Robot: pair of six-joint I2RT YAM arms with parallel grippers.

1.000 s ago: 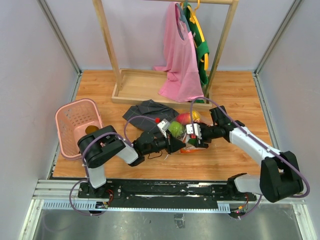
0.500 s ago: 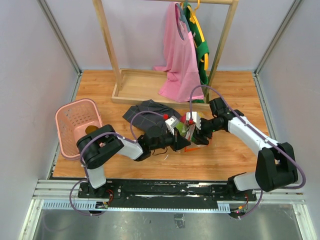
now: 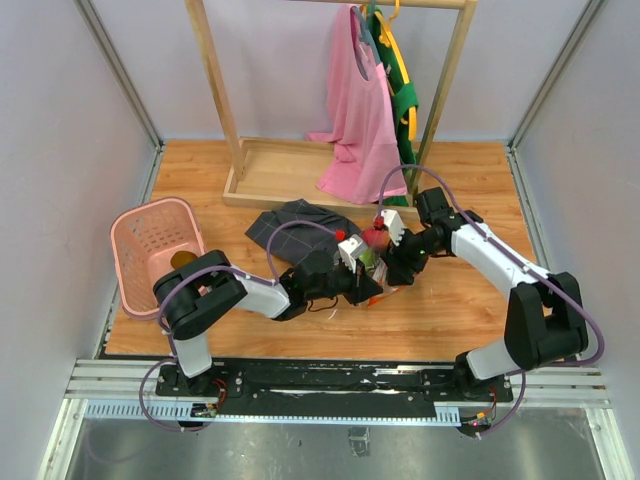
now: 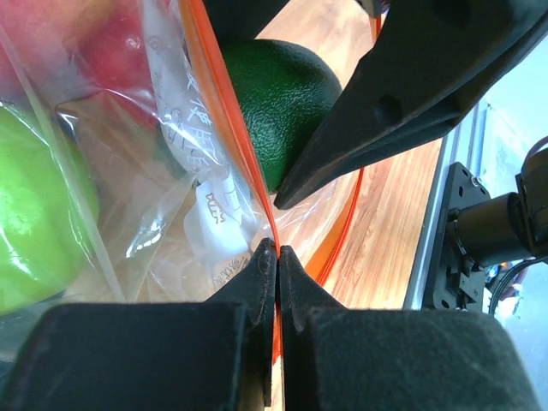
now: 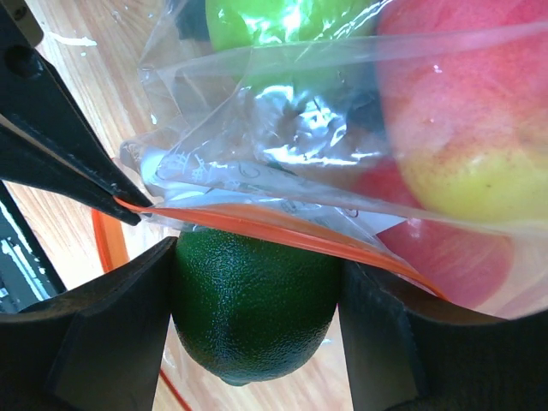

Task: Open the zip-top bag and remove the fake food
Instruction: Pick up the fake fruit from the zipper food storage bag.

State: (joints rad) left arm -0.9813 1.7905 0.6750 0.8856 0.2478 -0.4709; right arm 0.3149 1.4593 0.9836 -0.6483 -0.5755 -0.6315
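The zip-top bag [image 3: 372, 262] is held up at mid-table between both arms, its clear plastic [image 5: 282, 111] full of fake food. My left gripper [image 4: 276, 253] is shut on the bag's orange zip strip [image 4: 229, 128]. A dark green fruit [image 5: 253, 300] sits at the bag's mouth, just under the strip [image 5: 282, 227], and my right gripper [image 5: 257, 338] is shut on it. Inside the bag are a lime green fruit [image 4: 34, 214], a red one [image 4: 77, 43] and a red-yellow mango [image 5: 462, 128]. The right gripper's fingers [image 4: 411, 94] lie against the green fruit [image 4: 278, 103].
A pink basket [image 3: 150, 250] at the left holds a brownish piece [image 3: 182, 259]. A grey checked cloth [image 3: 295, 222] lies just behind the bag. Farther back stands a wooden rack [image 3: 290, 185] hung with a pink garment [image 3: 360, 120].
Both grippers have barely moved, and the bag is still bunched up between them. The right forearm has swung farther from the front edge.
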